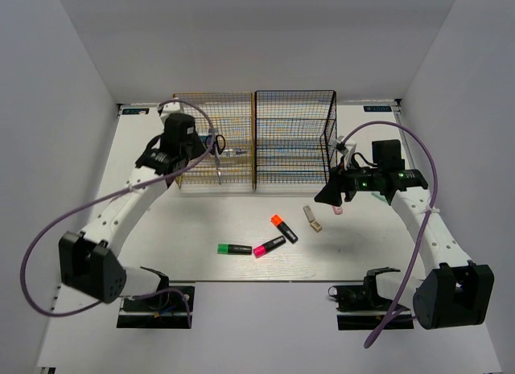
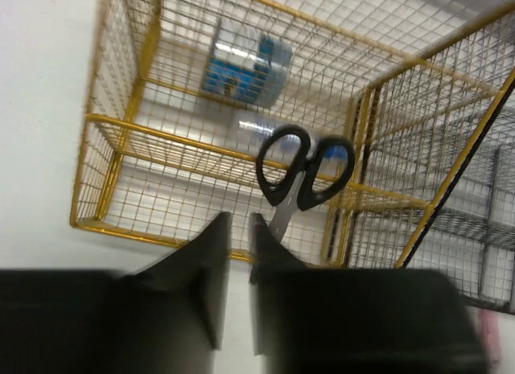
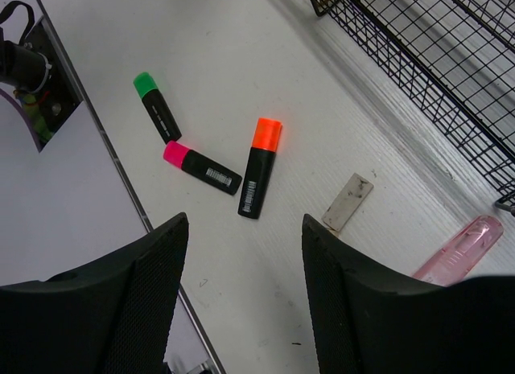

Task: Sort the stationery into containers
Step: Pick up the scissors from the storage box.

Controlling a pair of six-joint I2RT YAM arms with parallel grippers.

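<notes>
Left jaws: grip unclear, scissors (image 2: 299, 193) blade at tips. Right jaws spread above orange highlighter (image 3: 261, 168).

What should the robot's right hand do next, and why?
Probably lower the right gripper toward the orange highlighter. Its jaws stand open with nothing between them, and that highlighter lies on the table almost straight ahead of the gap, not yet in the black rack.

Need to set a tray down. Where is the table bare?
Bare table lies between the yellow rack and the green highlighter, and between the beige piece and the right arm. Crowded around the pink highlighter and orange highlighter.
</notes>
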